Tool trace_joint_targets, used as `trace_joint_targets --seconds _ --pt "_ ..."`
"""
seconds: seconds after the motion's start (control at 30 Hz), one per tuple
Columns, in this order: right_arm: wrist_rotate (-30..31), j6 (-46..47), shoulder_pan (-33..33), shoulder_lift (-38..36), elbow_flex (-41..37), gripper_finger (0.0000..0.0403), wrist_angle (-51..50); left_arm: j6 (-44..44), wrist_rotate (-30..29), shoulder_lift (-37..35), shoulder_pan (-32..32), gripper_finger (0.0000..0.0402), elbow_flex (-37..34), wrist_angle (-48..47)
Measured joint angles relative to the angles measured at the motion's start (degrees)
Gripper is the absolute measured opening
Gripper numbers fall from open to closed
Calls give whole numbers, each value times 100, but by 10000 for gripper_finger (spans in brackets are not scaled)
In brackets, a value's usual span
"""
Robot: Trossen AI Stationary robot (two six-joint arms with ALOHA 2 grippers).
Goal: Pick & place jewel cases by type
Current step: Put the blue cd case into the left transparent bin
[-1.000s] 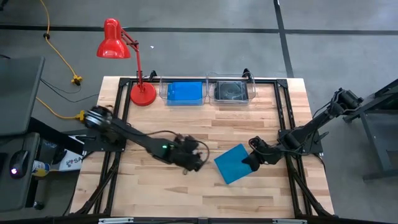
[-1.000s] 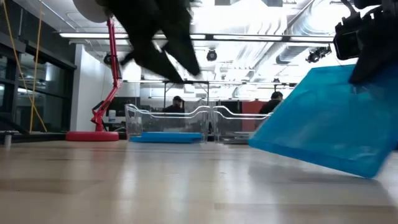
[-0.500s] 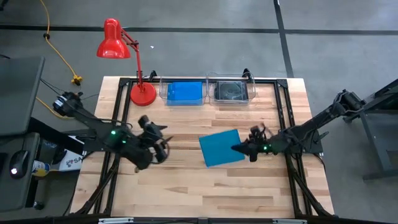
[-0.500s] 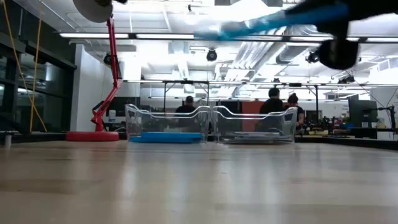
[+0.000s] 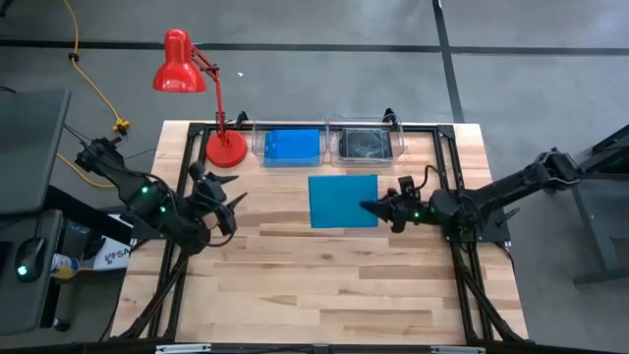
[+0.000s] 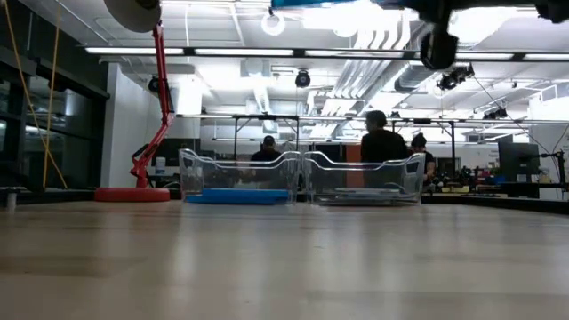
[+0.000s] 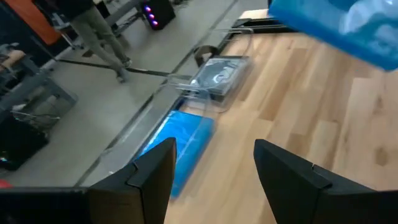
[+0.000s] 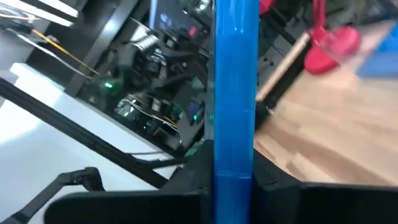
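A bright blue jewel case (image 5: pixel 343 201) hangs level above the table's middle, with my right gripper (image 5: pixel 377 208) shut on its right edge. The right wrist view shows it edge-on (image 8: pixel 235 93); the low view shows it high up (image 6: pixel 356 4). At the far edge, one clear bin (image 5: pixel 290 146) holds blue jewel cases and the bin beside it (image 5: pixel 366 145) holds dark grey ones. My left gripper (image 5: pixel 231 192) is raised at the table's left, open, with nothing between its fingers (image 7: pixel 214 180). My right gripper pinches the blue case between its two fingers at the middle of its right edge (image 8: pixel 235 171). The fingers come level from the table's right side. The case is flat and level, lifted clear of the table.
A red desk lamp (image 5: pixel 224 147) stands at the far left, next to the bins. A black frame runs along the table's far edge (image 5: pixel 324 126) and sides. Bare wood lies across the near half. People show in the room behind, in the low view.
My right gripper has risen and carried the blue case toward the far edge and a little left. The case was tilted low over the table and now lies level, well clear. My left gripper has drawn back toward the table's left edge, rising and turning.
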Motion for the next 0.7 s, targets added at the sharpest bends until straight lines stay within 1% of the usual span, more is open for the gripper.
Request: trace_joint_targets --seconds 0.13,0.2,0.27,0.37,0.47,0.7 --pt "-179 -410 -239 -2 431 19 -240 -45 -297 -87 2 214 -1 -172" --pt "-280 -640 -326 -2 692 19 -549 -45 -451 -116 2 214 -1 -147" --pt "-359 -865 -387 -2 991 19 -1007 -61 -476 -118 11 214 -1 -72" --pt "-364 -1229 -409 -2 1446 19 -1659 -66 -433 -88 186 214 -1 82" --pt "-302 -1617 -409 -1 1860 19 -2064 -41 -271 -68 350 214 -1 265" --pt "-215 -2295 -413 0 2528 19 -2313 -36 -88 -72 697 214 -1 319"
